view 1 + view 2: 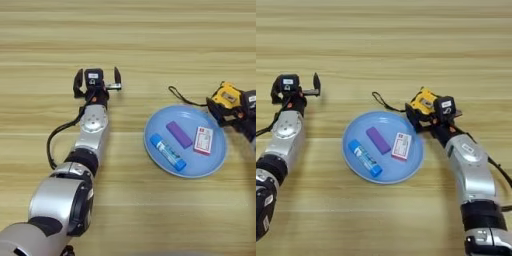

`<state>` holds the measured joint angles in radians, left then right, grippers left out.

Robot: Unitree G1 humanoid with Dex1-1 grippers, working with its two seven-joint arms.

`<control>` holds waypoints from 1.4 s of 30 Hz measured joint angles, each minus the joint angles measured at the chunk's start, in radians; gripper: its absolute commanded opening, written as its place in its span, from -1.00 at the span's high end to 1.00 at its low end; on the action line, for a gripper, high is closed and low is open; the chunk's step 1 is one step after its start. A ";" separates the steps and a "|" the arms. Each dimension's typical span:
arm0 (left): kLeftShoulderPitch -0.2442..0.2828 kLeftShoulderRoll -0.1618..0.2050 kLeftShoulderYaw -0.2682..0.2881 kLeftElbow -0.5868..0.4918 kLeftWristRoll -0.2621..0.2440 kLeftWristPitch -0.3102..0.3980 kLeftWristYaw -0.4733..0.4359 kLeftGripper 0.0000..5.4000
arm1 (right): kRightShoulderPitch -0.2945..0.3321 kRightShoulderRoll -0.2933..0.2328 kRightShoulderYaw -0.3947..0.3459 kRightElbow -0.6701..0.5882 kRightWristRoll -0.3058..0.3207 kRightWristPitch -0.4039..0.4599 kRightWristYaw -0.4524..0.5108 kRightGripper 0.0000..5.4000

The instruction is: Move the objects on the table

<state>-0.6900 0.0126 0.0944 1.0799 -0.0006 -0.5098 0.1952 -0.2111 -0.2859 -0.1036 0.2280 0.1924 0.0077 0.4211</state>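
Round light-blue plate [356, 170] lies flat, right of centre in the left eye view. On its near-left part a blue glue stick [364, 158] with a white label lies on its side, running diagonally from upper left to lower right. On the right part lies a small white-and-red card or packet [401, 146], flat, slightly tilted; its print is too small to read. Stick and packet are apart, not touching.

Bright, even light falls from above on the bench [150, 45]; pale streaks of soft glare run along the planks; shadows are faint and short, hugging the blue plate [351, 150]; the nearest arm parts look slightly soft.
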 measured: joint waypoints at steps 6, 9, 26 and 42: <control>0.000 0.000 0.000 0.000 0.000 0.000 0.000 -1.00 | 0.092 0.023 0.100 -0.196 -0.013 0.075 0.006 -0.75; 0.000 0.000 0.000 0.000 0.000 0.000 0.000 -1.00 | 0.094 0.032 0.148 -0.203 -0.030 0.091 0.019 -0.75; 0.000 0.000 -0.001 0.000 0.000 0.000 0.000 -1.00 | 0.078 0.093 0.248 -0.101 -0.081 0.071 0.043 -0.75; 0.000 -0.001 -0.001 0.000 0.000 0.000 0.001 -1.00 | 0.072 0.096 0.228 -0.081 -0.084 0.046 0.040 -0.99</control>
<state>-0.6900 0.0114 0.0937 1.0801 -0.0003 -0.5097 0.1958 -0.1393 -0.1897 0.1243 0.1472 0.1083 0.0542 0.4611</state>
